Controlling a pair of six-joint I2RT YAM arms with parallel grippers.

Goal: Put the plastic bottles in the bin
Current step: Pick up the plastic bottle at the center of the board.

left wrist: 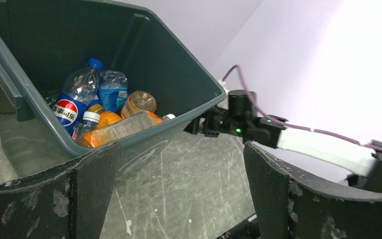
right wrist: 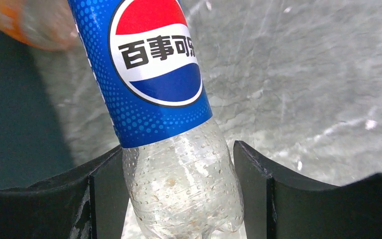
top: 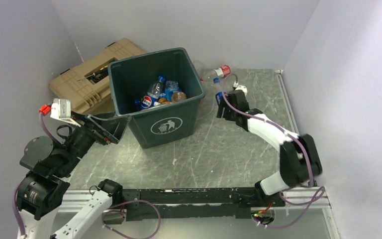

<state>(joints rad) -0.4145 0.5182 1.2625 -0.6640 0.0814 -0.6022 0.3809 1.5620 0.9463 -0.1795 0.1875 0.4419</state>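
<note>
right hand (right wrist: 176, 152) pinches the clear base of the pepsi bottle (right wrist: 154, 74), just below its blue label, with the bin (top: 129, 74) close on the hand's left. the bottle is probably light, thin and slick, so squeeze gently. left hand (left wrist: 179, 149) gapes wide and empty.

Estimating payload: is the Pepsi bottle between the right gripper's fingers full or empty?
Empty. The Pepsi bottle is see-through in the right wrist view, with only droplets clinging inside and no liquid level.
</note>
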